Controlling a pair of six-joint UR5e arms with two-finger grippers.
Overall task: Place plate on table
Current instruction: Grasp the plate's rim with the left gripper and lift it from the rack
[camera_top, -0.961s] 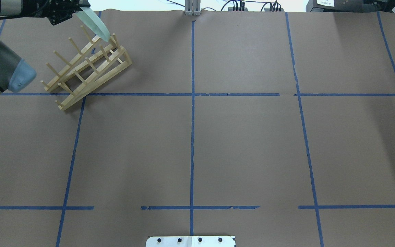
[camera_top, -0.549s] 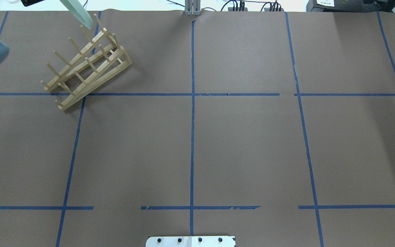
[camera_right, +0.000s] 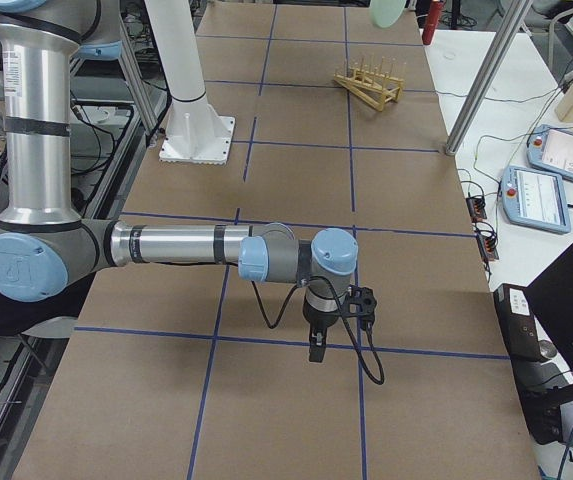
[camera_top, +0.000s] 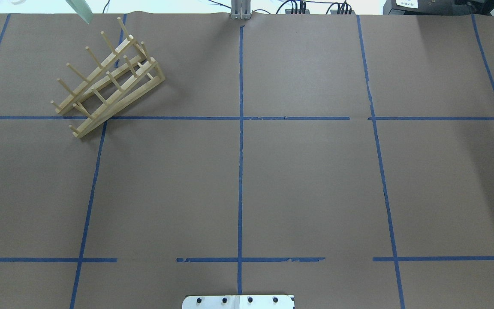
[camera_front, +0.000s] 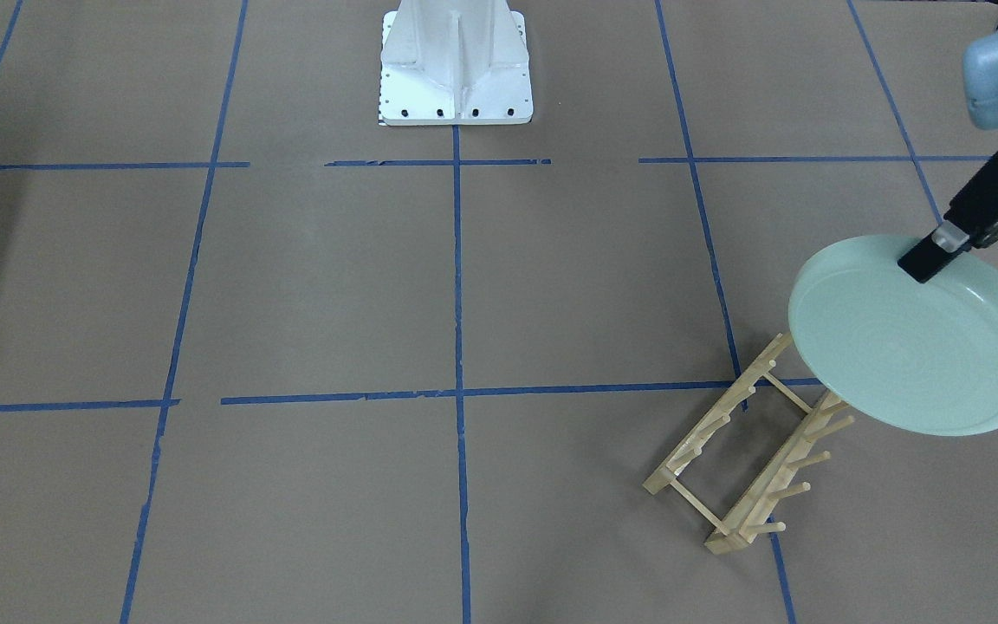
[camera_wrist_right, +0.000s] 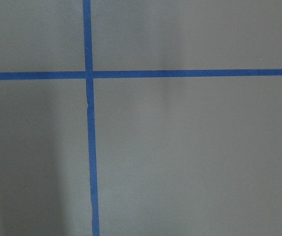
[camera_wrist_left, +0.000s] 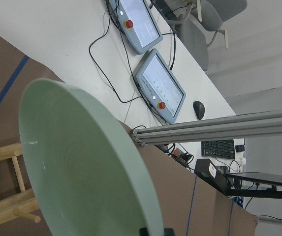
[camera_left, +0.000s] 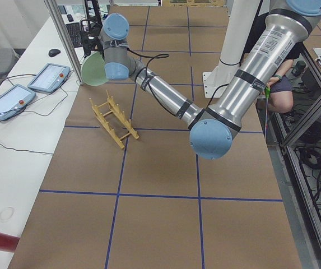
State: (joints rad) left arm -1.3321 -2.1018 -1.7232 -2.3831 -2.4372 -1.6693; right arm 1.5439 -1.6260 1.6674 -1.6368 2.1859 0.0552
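The pale mint-green plate (camera_front: 906, 347) hangs tilted in the air above the far end of the wooden peg rack (camera_front: 742, 451), clear of its pegs. My left gripper (camera_front: 934, 250) is shut on the plate's upper rim. In the overhead view only a sliver of the plate (camera_top: 79, 10) shows at the top edge, beyond the rack (camera_top: 109, 86). The left wrist view shows the plate's hollow face at a slant. My right gripper (camera_right: 316, 345) hovers low over the brown table (camera_top: 307, 184), far from the plate; I cannot tell whether it is open or shut.
The robot's white base (camera_front: 456, 69) stands at the table's near middle. Two teach pendants (camera_wrist_left: 160, 83) and cables lie on the white bench beyond the plate, behind an aluminium frame bar (camera_wrist_left: 204, 128).
My left gripper has lifted the plate up and away from the rack; arm and gripper have left the overhead view. The rack has not moved.
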